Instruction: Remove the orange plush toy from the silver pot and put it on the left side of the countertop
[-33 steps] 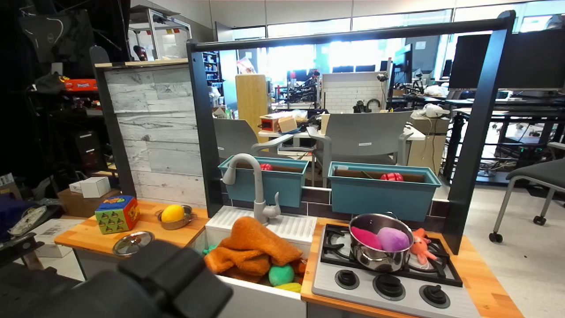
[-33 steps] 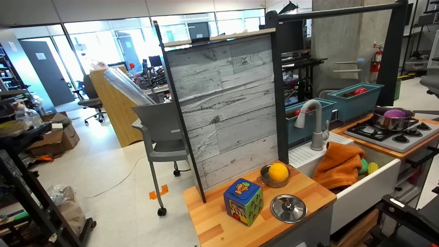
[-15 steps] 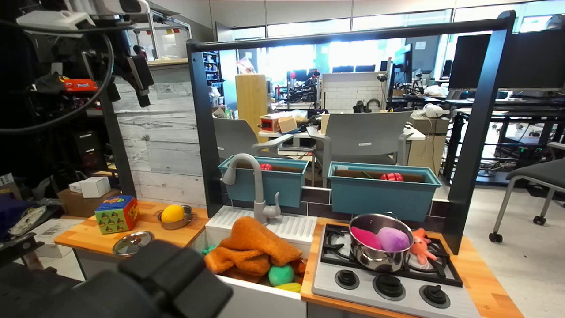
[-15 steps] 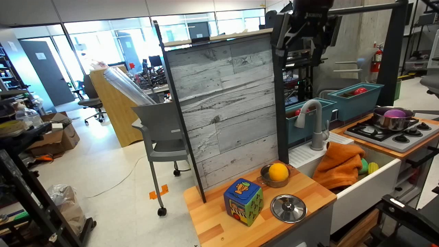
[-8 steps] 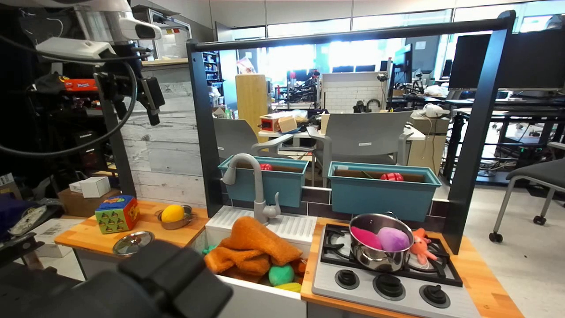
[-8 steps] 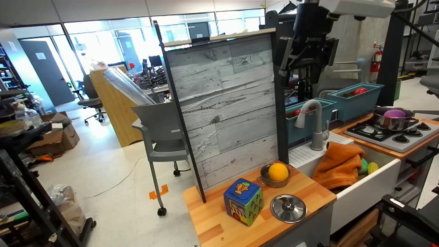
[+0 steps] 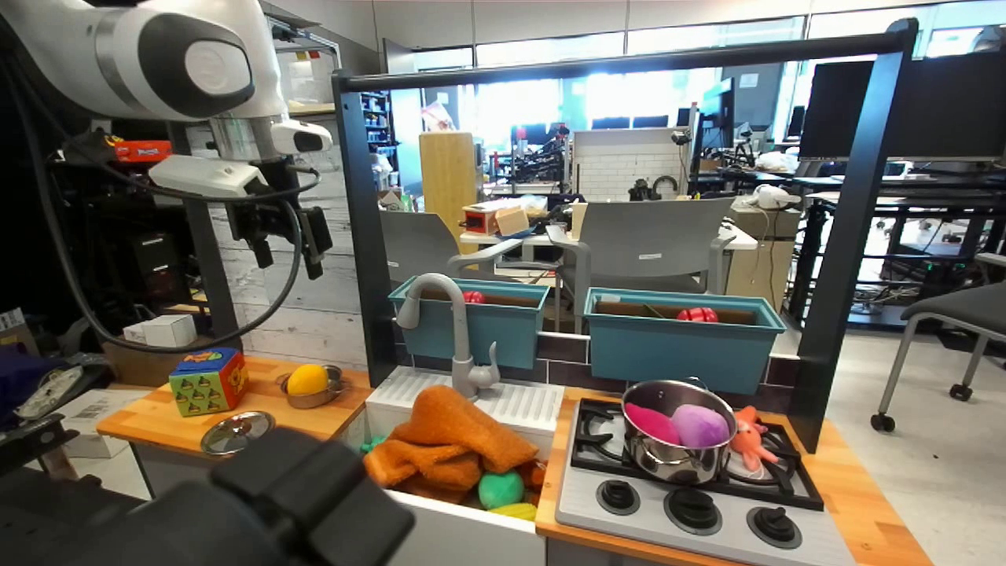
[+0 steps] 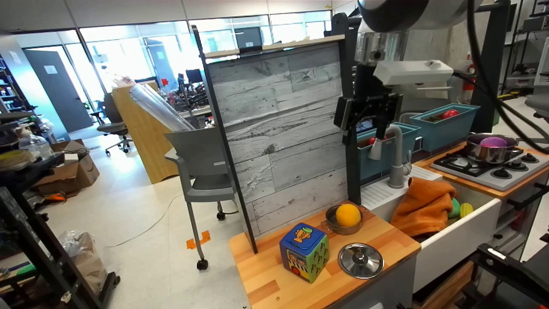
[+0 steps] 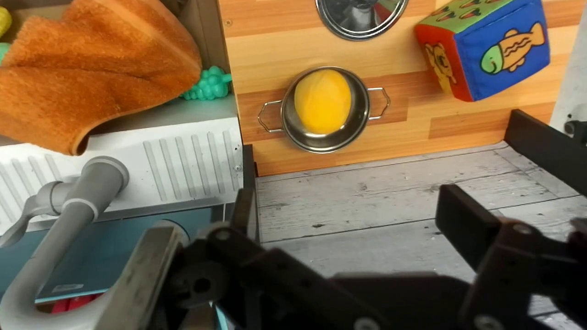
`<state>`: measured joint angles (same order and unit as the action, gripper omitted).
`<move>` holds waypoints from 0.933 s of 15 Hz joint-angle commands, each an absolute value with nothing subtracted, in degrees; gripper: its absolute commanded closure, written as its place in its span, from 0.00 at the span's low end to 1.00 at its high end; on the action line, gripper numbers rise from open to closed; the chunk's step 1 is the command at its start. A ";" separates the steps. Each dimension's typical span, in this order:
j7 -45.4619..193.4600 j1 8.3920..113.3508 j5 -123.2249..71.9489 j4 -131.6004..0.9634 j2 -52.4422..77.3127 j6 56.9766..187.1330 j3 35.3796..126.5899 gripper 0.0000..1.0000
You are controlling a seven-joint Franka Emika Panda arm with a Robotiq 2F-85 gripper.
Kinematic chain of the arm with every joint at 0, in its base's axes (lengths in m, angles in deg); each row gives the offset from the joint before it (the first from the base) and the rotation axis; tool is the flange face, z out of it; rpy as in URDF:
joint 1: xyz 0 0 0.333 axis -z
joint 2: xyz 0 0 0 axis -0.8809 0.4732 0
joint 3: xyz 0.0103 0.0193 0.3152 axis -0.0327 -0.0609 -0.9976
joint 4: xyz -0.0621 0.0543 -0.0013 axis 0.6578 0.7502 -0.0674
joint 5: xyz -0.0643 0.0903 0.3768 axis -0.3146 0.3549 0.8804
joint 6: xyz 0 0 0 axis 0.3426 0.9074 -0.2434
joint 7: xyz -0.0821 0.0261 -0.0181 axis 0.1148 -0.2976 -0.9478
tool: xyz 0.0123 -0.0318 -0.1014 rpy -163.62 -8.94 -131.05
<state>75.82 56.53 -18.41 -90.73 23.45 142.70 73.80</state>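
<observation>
My gripper (image 7: pixel 289 263) is open and empty, high above the left end of the wooden countertop (image 8: pixel 386 234), before the grey wood panel. It also shows in the other views (image 8: pixel 363 136) (image 9: pixel 351 211), with its fingers (image 9: pixel 465 220) wide apart. The silver pot (image 7: pixel 676 465) stands on the stove at the countertop's right end, far from my gripper. A pink and a purple thing (image 7: pixel 699 426) lie in it. A small orange plush toy (image 7: pixel 753 442) with limbs lies on the stove against or just beside the pot's right side. The wrist view shows neither.
On the left countertop are a toy cube (image 8: pixel 304 253), a small pan (image 9: pixel 324 145) with a yellow ball (image 9: pixel 322 101) and a lid (image 8: pixel 361 261). An orange cloth (image 7: pixel 456 440) fills the sink. The faucet (image 8: pixel 396 159), dark posts (image 7: pixel 363 220) and top bar (image 7: pixel 629 64) rise nearby.
My arm has come into view at the upper left and moved down and to the right in an exterior view; the gripper is lower in both. The toys and pot have not moved.
</observation>
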 commanded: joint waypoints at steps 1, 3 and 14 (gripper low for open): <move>80.09 53.30 -21.62 -83.15 30.75 142.19 76.97 0.00; 81.50 51.70 -22.93 -80.36 34.26 141.43 78.64 0.00; 86.67 46.39 -28.35 -67.84 46.18 122.53 83.20 0.00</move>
<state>84.68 47.97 -25.72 -72.55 43.56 129.49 82.00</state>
